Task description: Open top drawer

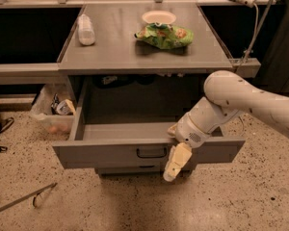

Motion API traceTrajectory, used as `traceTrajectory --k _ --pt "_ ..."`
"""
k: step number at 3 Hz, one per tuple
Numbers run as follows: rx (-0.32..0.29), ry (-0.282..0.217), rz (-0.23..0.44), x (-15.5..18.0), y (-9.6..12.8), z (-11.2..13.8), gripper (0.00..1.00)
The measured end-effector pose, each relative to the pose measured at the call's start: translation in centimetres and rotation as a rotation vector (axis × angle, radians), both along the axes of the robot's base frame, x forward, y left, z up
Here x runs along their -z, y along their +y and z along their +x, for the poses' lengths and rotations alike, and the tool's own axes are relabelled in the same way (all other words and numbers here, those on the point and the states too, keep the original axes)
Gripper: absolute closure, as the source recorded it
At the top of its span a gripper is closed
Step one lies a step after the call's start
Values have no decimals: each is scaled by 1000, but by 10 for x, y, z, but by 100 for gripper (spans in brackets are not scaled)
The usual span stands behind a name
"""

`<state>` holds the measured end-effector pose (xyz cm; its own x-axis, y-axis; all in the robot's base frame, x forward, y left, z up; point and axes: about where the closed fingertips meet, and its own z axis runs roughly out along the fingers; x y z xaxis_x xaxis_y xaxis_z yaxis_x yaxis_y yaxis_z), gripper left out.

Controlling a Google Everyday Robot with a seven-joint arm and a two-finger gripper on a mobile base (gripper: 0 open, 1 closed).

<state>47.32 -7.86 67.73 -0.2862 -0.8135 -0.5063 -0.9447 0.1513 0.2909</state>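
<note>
The top drawer point(111, 153) of the grey metal cabinet stands pulled far out, and a few items lie at its back. Its small black loop handle point(151, 152) sits at the centre of the front. My gripper point(176, 160) hangs down over the drawer's front just right of the handle, apart from it. My white arm point(241, 100) reaches in from the right. Only a strip of a lower drawer point(140, 168) shows beneath the open one.
On the cabinet top point(111, 52) lie a white bottle point(85, 29), a white bowl point(158, 17) and a green snack bag point(164, 35). A plastic bin point(52, 115) with items stands on the floor at left. A thin metal tool point(24, 199) lies on the speckled floor.
</note>
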Motion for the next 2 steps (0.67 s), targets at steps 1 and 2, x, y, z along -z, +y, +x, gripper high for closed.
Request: traceTrajectory --k 1,2 --pt "19 25 15 -3 -3 -14 0" --pt "44 47 31 -7 -4 -33 0"
